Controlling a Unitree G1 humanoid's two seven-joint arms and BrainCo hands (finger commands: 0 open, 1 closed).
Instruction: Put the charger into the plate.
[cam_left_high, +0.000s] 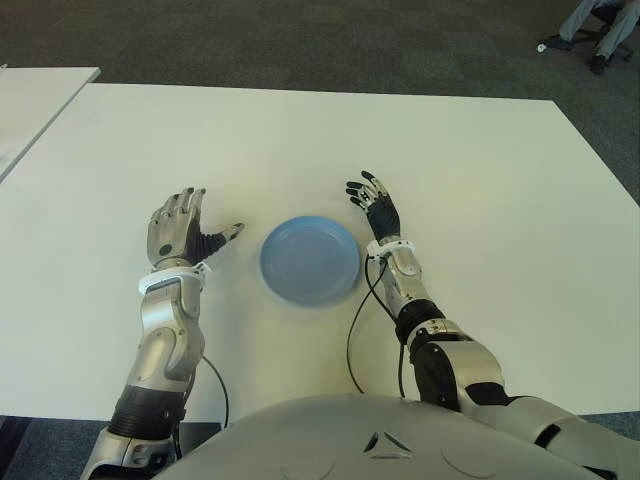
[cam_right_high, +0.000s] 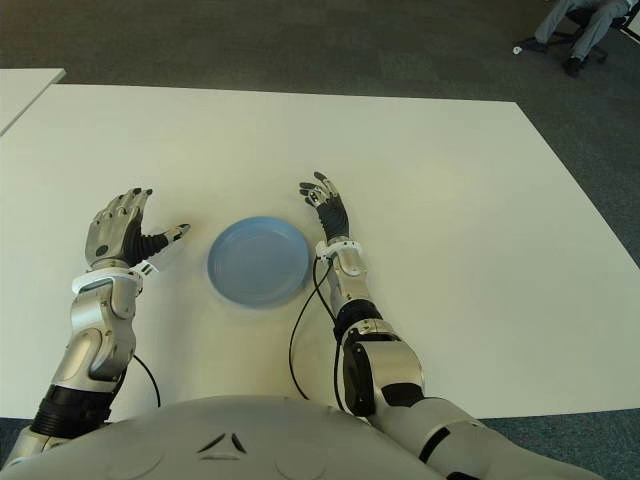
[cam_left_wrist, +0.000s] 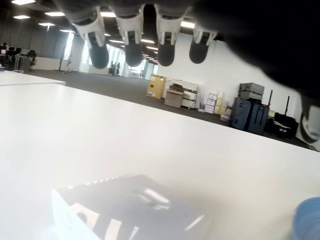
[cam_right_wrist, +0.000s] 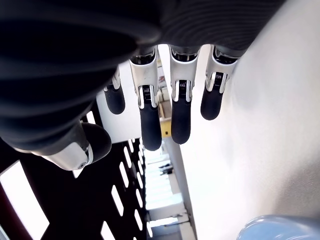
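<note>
The blue plate (cam_left_high: 310, 262) lies empty on the white table (cam_left_high: 480, 200), between my two hands. My left hand (cam_left_high: 210, 216) hovers just left of the plate, fingers spread and thumb pointing at it, holding nothing. In the left wrist view a white boxy block, apparently the charger (cam_left_wrist: 130, 210), lies on the table close beneath that hand; the eye views do not show it. My right hand (cam_left_high: 374, 203) is at the plate's right rim, fingers (cam_right_wrist: 181, 112) slightly bent and open, with nothing in them. An edge of the plate (cam_right_wrist: 280, 227) shows in the right wrist view.
A black cable (cam_left_high: 354, 335) loops on the table beside my right forearm. A second white table (cam_left_high: 35, 100) stands at the far left. A seated person's legs (cam_left_high: 598, 25) show on the carpet at the far right.
</note>
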